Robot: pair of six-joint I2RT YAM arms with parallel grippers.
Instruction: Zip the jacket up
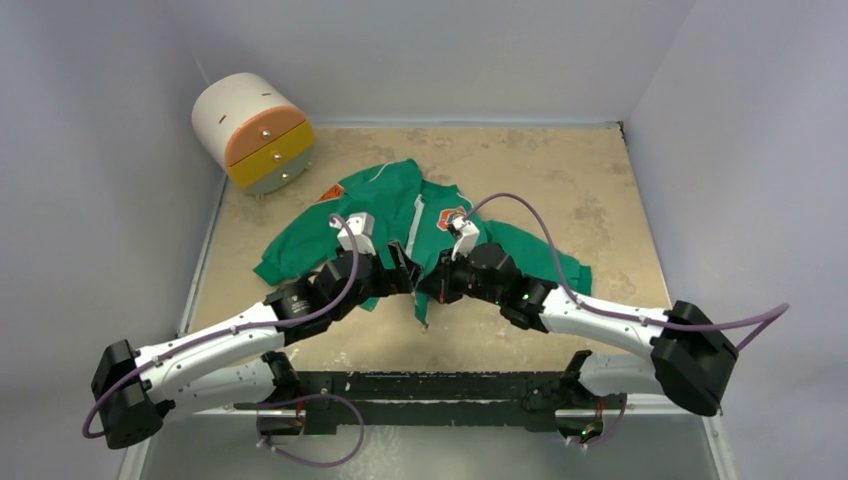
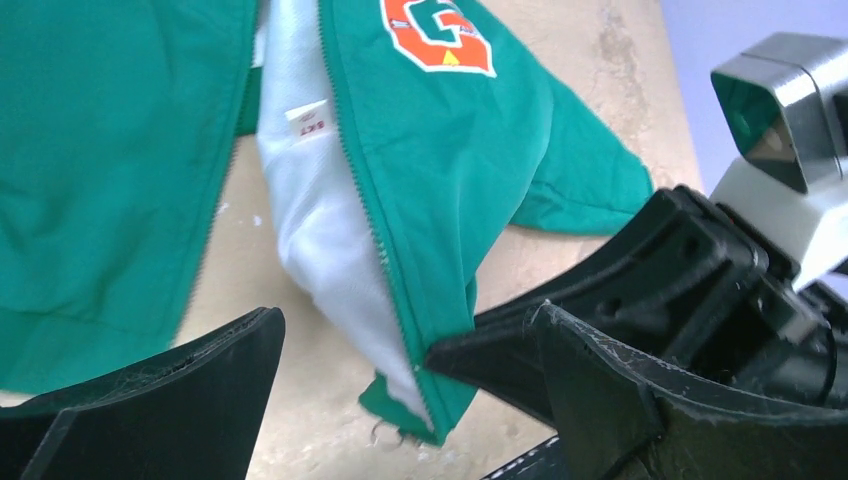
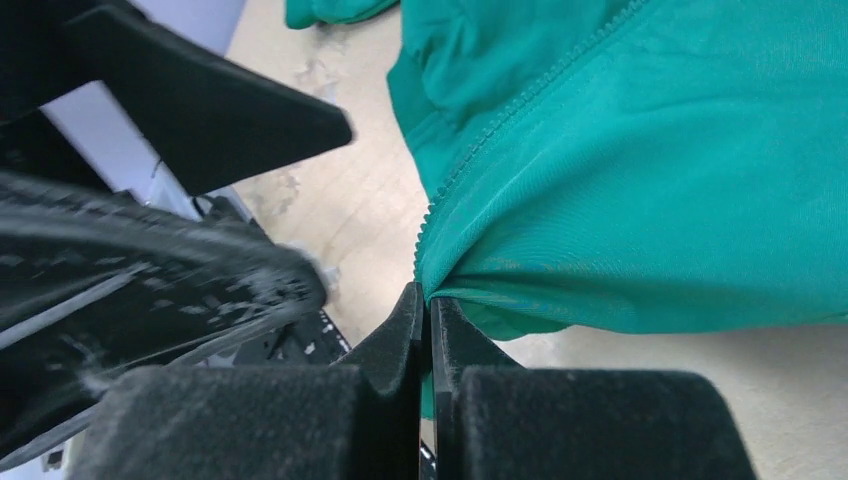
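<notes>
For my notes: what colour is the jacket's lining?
The lining is pale whitish grey, inside the green jacket; the left wrist view shows it best.

You have a beige, mottled bench [image 1: 560, 170] in front of you, its surface blotched with darker stains toward the far side and the right. At its far left corner sits a white rounded drawer unit [image 1: 240, 100], tipped so that its flat face points toward you and to the right. On that face an orange drawer front [image 1: 264, 135] lies above a yellow one [image 1: 272, 160], each with small pale knobs. Plain pale grey walls [image 1: 450, 50] close the bench in on the left, far and right sides.
</notes>
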